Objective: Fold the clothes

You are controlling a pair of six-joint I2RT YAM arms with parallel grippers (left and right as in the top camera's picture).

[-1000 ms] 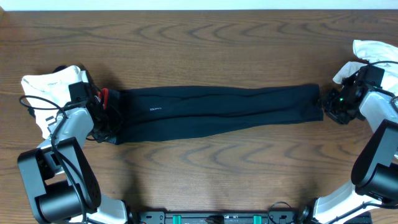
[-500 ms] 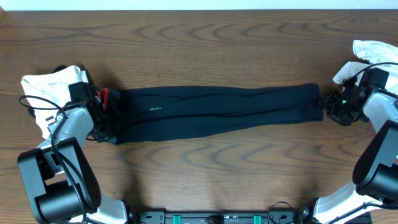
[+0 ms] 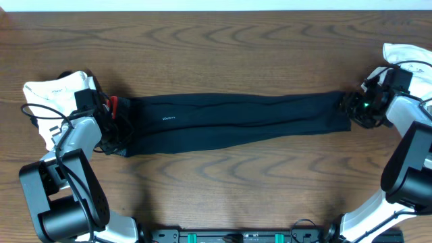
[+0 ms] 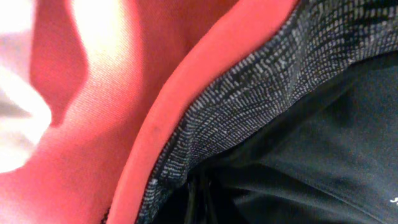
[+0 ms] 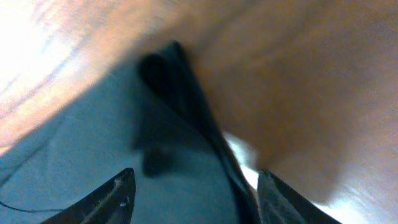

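A pair of dark navy pants (image 3: 236, 121) lies stretched flat across the table, waistband to the left and leg hems to the right. My left gripper (image 3: 111, 131) is at the waistband end. Its wrist view is filled with the red inner waistband (image 4: 155, 118), the grey knit band (image 4: 249, 106) and dark fabric pinched at the bottom. My right gripper (image 3: 352, 108) is open at the hem end. In the right wrist view its two fingertips (image 5: 196, 193) straddle the pants' dark hem edge (image 5: 186, 93), low over the cloth.
A white garment (image 3: 50, 91) lies bunched at the far left behind my left arm. Another white garment (image 3: 408, 57) lies at the far right edge. Bare wooden table (image 3: 223, 47) stretches behind and in front of the pants.
My right gripper has moved a little left and toward the back, onto the hem end of the pants. The left arm and the pants have not moved.
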